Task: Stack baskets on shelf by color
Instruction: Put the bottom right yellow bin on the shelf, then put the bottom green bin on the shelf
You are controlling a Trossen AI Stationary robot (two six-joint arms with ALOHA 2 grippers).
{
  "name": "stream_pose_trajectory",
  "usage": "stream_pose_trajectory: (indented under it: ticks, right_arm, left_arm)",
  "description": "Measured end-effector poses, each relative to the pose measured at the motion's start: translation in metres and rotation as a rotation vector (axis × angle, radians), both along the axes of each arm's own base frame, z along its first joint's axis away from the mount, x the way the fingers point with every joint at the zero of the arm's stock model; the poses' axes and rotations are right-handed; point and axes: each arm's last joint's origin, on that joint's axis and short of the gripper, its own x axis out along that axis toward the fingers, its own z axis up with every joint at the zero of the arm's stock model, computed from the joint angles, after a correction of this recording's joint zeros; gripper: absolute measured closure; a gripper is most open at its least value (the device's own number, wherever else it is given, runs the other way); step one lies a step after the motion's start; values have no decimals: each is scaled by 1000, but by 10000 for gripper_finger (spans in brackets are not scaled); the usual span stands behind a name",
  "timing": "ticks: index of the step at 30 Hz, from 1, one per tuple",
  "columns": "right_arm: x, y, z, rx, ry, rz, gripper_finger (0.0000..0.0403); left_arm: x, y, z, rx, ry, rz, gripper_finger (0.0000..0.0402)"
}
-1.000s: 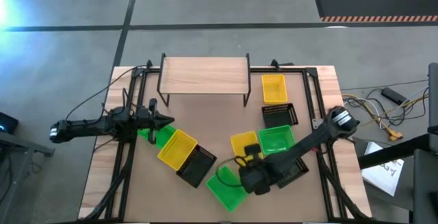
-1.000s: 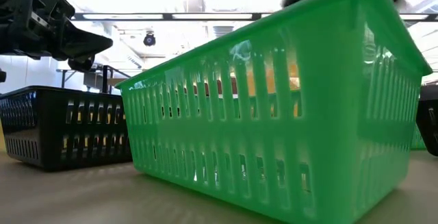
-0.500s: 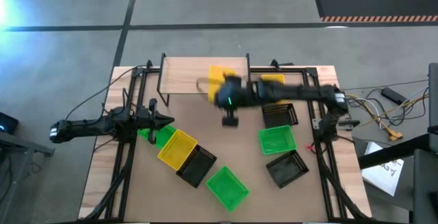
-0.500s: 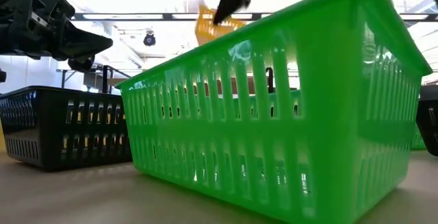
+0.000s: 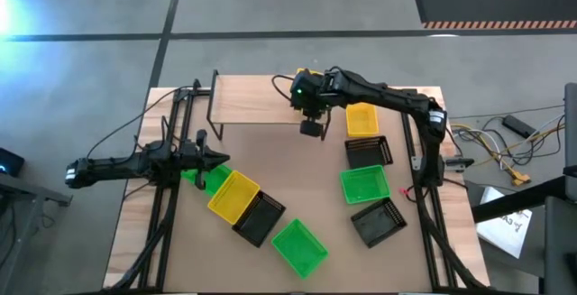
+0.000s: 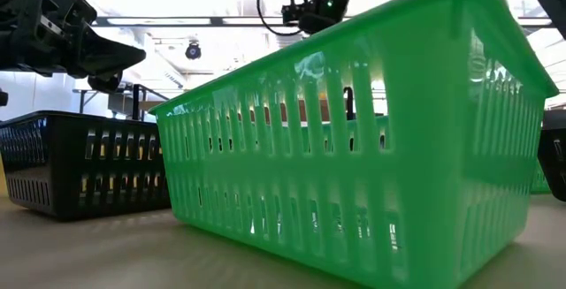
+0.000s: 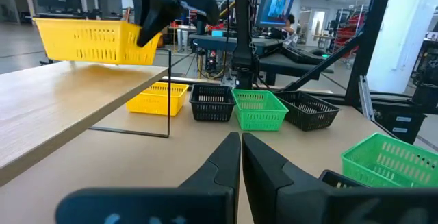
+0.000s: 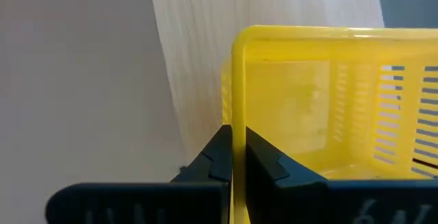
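Note:
My right gripper [image 5: 309, 101] is over the right end of the light-wood shelf [image 5: 269, 99], shut on a yellow basket [image 7: 96, 39]. In the high view the arm hides that basket. I cannot tell whether its bottom touches the shelf top. My left gripper [image 5: 221, 160] waits shut at the table's left, above a green basket [image 5: 192, 176] and beside a yellow one [image 5: 233, 196]. Two black baskets [image 5: 260, 218] [image 5: 377, 221] and a green one [image 5: 298, 247] rest on the tabletop near the front. My right gripper pinches the yellow basket's rim [image 8: 237, 125] on one wall, close to a corner. One finger [image 8: 217, 157] is outside the wall and the other inside. The fingers come from above, pointing down. The basket hangs below them, open side up and nearly level, over the shelf's right end.
A row of a yellow [image 5: 361, 117], a black [image 5: 368, 152] and a green basket [image 5: 364, 185] stands on the tabletop right of the shelf. In the low view the front green basket [image 6: 354, 148] blocks most of the scene. Most of the shelf top left of the held basket is bare.
My right gripper, shut on the yellow basket, lifted it clear from the near-right cluster of baskets. It carried the basket up and toward the far edge, then settled over the shelf's right end. The other baskets have not moved.

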Motion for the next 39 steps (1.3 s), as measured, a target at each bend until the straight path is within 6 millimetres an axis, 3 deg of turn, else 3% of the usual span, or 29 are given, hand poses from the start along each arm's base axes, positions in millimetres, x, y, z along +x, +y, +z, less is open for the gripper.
stream_pose_trajectory:
  ticks: [4,10,15,17,20,25,29,32,39]
  right_arm:
    - [-2,0,-6,-46,48,6,368]
    - [-8,2,-6,-71,118,-19,297]
    - [-11,31,12,-44,42,-58,268]
    - [-13,57,15,-24,6,-59,269]
    - [-15,115,4,-4,-26,12,280]
    - [-31,221,-32,24,-100,130,301]
    - [-49,289,-62,74,-151,253,315]
    - [-61,322,-74,71,-148,320,313]
    - [-75,366,-83,191,-152,415,253]
  left_arm:
    - [0,0,0,0,0,0,402]
    - [0,0,0,0,0,0,402]
    - [0,0,0,0,0,0,402]
    - [0,0,0,0,0,0,402]
    - [0,0,0,0,0,0,402]
    - [0,0,0,0,0,0,402]
    - [0,0,0,0,0,0,402]
    - [0,0,0,0,0,0,402]
    - [0,0,0,0,0,0,402]
